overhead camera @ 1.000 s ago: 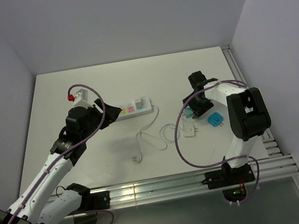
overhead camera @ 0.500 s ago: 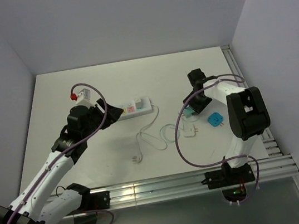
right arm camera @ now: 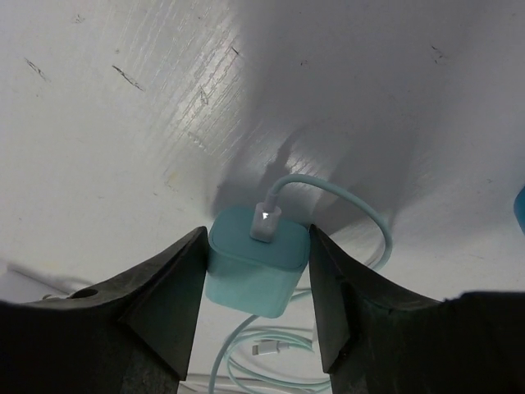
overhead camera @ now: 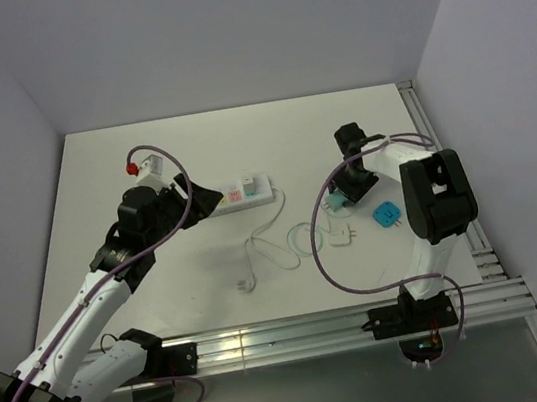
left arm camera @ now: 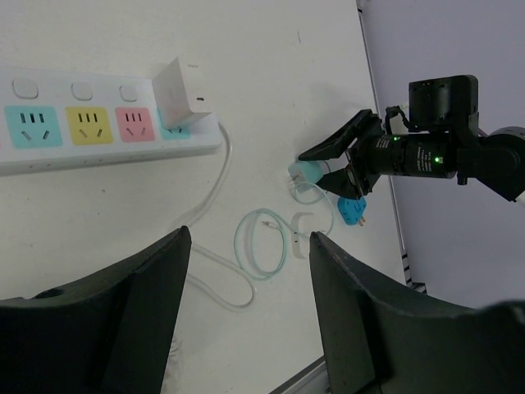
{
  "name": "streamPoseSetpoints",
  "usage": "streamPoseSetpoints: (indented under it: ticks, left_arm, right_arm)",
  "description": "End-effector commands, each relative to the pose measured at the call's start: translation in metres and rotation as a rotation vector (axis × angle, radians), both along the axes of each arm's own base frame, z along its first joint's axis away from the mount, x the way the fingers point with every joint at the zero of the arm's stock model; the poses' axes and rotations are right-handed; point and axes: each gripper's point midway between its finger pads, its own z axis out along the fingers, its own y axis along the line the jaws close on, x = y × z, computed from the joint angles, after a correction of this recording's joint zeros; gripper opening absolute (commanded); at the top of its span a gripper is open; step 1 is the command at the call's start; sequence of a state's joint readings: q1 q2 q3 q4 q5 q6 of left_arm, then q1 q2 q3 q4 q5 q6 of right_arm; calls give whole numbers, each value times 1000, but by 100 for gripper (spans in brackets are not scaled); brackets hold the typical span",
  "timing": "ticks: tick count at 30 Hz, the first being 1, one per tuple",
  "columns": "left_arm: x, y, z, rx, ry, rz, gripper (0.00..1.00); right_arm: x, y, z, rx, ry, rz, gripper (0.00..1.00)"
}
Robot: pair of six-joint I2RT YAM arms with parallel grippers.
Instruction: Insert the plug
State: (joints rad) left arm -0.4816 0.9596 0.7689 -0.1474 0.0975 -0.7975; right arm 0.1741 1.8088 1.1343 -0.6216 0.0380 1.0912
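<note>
Resting flat on the white table (overhead camera: 142, 169), the teal charger plug (right arm camera: 258, 267) lies right of the power strip (left arm camera: 107, 123) and well apart from it, its teal cable (left arm camera: 262, 242) running from its back and coiling nearby. The right gripper (right arm camera: 257, 238) is down over it, and in the right wrist view both fingers (right arm camera: 168, 308) meet the plug's two sides, clasping it. Just beside lie a blue plug (overhead camera: 387, 215) and a small white plug (overhead camera: 340, 237). The left gripper (left arm camera: 248, 242) hangs above the table by the strip's near end, fingers spread wide with nothing between them. The strip shows teal, yellow and pink sockets, and a white adapter (left arm camera: 182, 92) sits upright in the socket at its end. The strip's own white cord (overhead camera: 256, 253) trails toward the near edge.
</note>
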Motion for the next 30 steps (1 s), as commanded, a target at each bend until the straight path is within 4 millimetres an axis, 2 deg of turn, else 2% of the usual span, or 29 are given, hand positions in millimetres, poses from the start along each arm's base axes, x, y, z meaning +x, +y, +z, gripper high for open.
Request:
streamPoseSetpoints:
  ticks: [1,2,3,4,5,6,9,15,16,17,18,19,22,23,25,26,27,28,29,30]
  left_arm:
    - [0,-5,24,-18,-65,-31,66]
    - [0,-5,23,-15,-63,-30,66]
    - [-1,-5,24,-12,-63,-32,65]
    - [-1,-5,23,-11,-60,-34,65]
    - [-2,-4,25,-11,-66,-35,65]
    - [-2,-4,26,-12,-66,-36,65]
    - [-6,-9,32,-22,-68,-67,64]
    - [-24,-41,47,-176,-59,-249,58]
    - [-26,-45,51,-216,-58,-261,56]
    - [-27,-47,48,-231,-52,-273,55]
    - [-27,-49,54,-252,-80,-285,53]
    - [-26,-51,52,-259,-72,-284,53]
    - [-25,-58,62,-277,-103,-296,51]
    - [-29,-63,66,-284,-119,-313,52]
    - [-25,-63,77,-295,-177,-263,56]
    - [-30,-67,74,-297,-187,-256,58]
    - [-25,-62,74,-294,-213,-200,62]
    - [-29,-61,87,-324,-274,-191,63]
    - [-34,-65,76,-317,-270,-197,64]
    - [-35,-66,76,-322,-288,-193,64]
  right_arm:
    - [-3,-6,-12,-27,44,-19,57]
    - [-3,-4,-13,-17,43,-13,54]
    - [-2,-2,-14,-8,31,-6,23]
    - [-3,-1,-14,-5,32,-5,22]
    - [-2,-1,-10,0,14,-6,5]
    - [2,0,-6,4,-10,-1,1]
    - [10,6,13,24,-79,38,0]
    - [19,27,86,14,-288,102,0]
    - [17,41,96,29,-321,129,0]
    - [16,47,117,54,-379,120,0]
    - [16,54,127,74,-415,121,0]
    - [14,68,139,102,-451,146,0]
    - [11,90,183,168,-554,167,0]
    - [5,103,191,188,-565,189,0]
    - [0,117,210,225,-603,211,0]
    - [-8,130,217,254,-614,222,0]
    - [-11,136,222,273,-629,223,0]
    - [-16,140,232,308,-651,202,0]
    - [-24,152,236,338,-656,216,0]
    - [-28,158,239,366,-669,218,0]
